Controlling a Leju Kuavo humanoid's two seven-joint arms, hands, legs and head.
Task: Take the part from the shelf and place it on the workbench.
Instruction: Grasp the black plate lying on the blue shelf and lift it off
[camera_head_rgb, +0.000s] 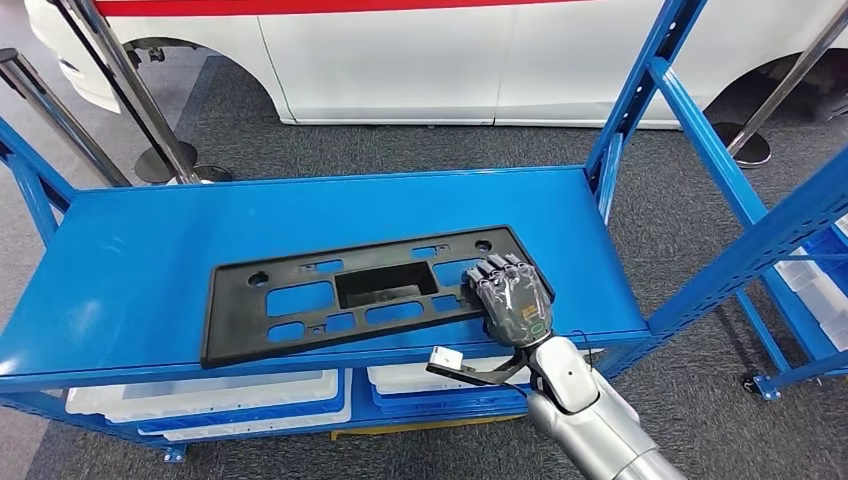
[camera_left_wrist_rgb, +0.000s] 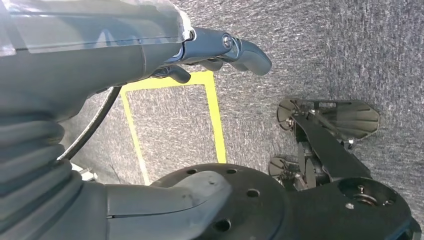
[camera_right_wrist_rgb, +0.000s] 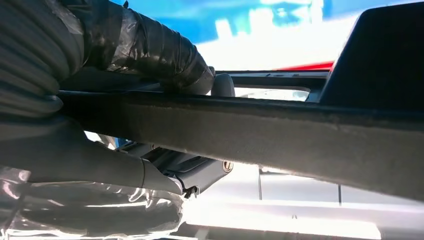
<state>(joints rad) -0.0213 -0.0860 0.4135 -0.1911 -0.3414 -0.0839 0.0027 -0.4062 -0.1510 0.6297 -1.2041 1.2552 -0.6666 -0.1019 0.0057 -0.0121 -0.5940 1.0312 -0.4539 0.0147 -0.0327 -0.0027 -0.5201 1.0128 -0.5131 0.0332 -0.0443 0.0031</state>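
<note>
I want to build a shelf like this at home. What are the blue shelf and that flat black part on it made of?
The blue shelf looks like painted metal: smooth, glossy, with punched holes in its uprights. The flat black rectangular part with cut-out windows looks like moulded plastic: matte, thin, dull. The right hand grips its edge, fingers on top and thumb beneath.

arm (camera_head_rgb: 590, 420): silver, glossy | right hand (camera_head_rgb: 512, 298): dark, plastic-wrapped | cuff: grey, ribbed
</note>
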